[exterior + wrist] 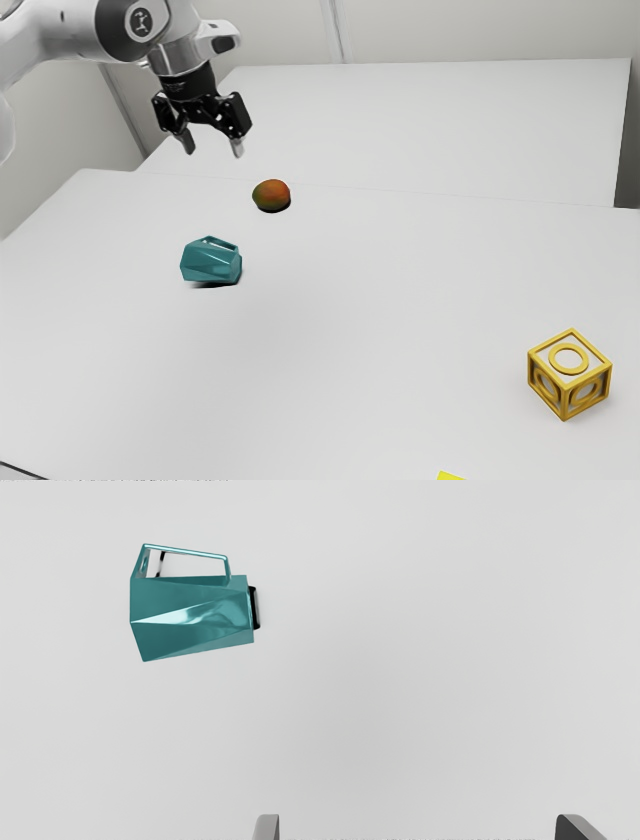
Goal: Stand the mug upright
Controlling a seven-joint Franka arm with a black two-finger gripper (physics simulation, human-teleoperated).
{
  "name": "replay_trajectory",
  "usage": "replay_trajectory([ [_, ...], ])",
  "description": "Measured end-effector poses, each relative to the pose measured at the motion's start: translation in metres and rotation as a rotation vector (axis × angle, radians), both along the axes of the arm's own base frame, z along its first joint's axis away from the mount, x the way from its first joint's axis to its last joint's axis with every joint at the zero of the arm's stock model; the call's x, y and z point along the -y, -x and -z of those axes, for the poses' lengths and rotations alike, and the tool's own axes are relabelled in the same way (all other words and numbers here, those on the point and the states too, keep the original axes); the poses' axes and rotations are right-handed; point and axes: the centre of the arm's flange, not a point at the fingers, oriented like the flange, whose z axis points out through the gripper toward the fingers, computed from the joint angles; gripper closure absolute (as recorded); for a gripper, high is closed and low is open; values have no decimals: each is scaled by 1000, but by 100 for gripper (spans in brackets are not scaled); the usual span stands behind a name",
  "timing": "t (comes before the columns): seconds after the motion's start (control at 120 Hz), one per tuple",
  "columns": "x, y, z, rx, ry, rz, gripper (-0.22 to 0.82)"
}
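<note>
High over the table, at the exterior view's upper left, the gripper [214,147] is open with nothing between its fingers. The teal faceted mug [211,261] lies on its side on the table, below the gripper and apart from it. In the wrist view the mug [192,612] shows its handle sticking out along one side, and its inside is hidden. The two fingertips of the gripper [417,827] stand wide apart there, away from the mug.
A reddish-green round fruit [271,195] rests near the mug. On the white table [350,330], a yellow open-frame cube [568,374] stands toward the exterior view's right. Part of a yellow object [450,476] shows at the exterior view's bottom edge.
</note>
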Motion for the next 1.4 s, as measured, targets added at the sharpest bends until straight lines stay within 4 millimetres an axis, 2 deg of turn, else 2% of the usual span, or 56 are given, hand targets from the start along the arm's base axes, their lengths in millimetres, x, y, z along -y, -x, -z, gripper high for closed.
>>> replay_trajectory([
  [0.05, 4, -1, -9, 18, 1, 6, 0],
  [0.183, 1, -3, -10, 19, 3, -1, 0],
  [0.475, -5, -1, -2, -17, 30, -17, 0],
  [0.575, -4, 3, 20, -76, 73, -22, 0],
  [0.667, -15, 6, 48, -129, 129, -19, 0],
  [0.817, -54, 8, 79, -137, 228, 5, 0],
  [1.108, -165, 6, 127, -69, 411, 20, 0],
  [1.258, -230, -2, 169, -47, 491, 6, 0],
  [1.4, -274, -14, 207, -25, 551, 13, 0],
])
